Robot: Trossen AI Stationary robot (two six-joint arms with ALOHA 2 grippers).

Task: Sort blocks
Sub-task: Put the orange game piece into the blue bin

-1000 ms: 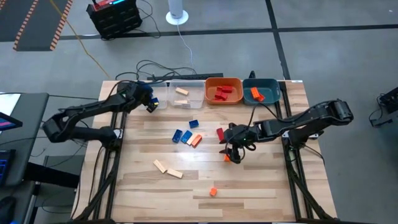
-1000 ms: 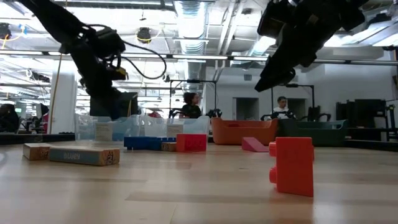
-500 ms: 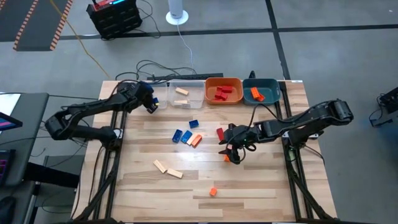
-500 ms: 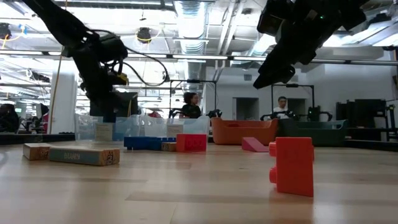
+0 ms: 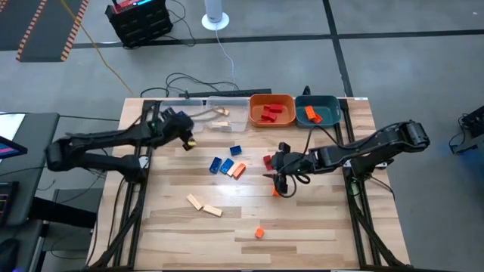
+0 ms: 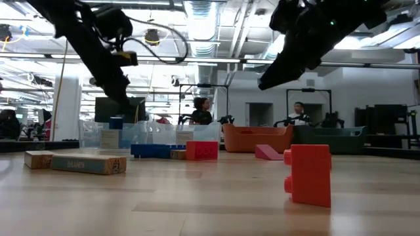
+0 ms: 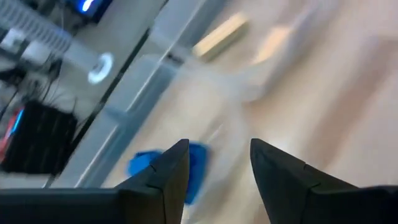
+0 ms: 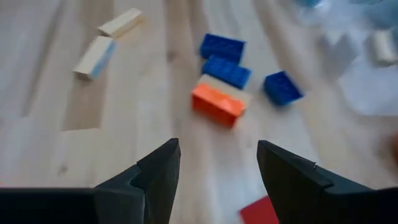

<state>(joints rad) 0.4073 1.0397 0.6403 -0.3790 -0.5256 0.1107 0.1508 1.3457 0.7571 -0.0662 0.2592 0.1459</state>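
My left gripper (image 5: 187,138) (image 7: 214,158) is open and empty, raised above the table's far left beside the clear bins (image 5: 227,113). A blue block (image 7: 166,169) (image 6: 116,122) lies in the left clear bin. My right gripper (image 5: 277,175) (image 8: 217,163) is open and empty, above the table right of centre, between a red block (image 5: 267,161) and an orange block (image 5: 276,192). Three blue blocks (image 8: 227,61) and an orange block beside a tan one (image 8: 217,102) lie at mid-table. Two tan blocks (image 5: 204,205) and an orange block (image 5: 259,233) lie nearer the front.
Four bins stand in a row at the far edge: two clear ones, the right one with tan blocks, an orange one (image 5: 271,99) with red blocks, a teal one (image 5: 325,101) with an orange block. Cables lie behind the table. People show in the room beyond.
My left gripper has risen slightly beside the clear bins and gone a little toward the near edge; the blue block now shows in the left clear bin where it was. My right gripper has gone slightly up and toward the far edge, away from the orange block.
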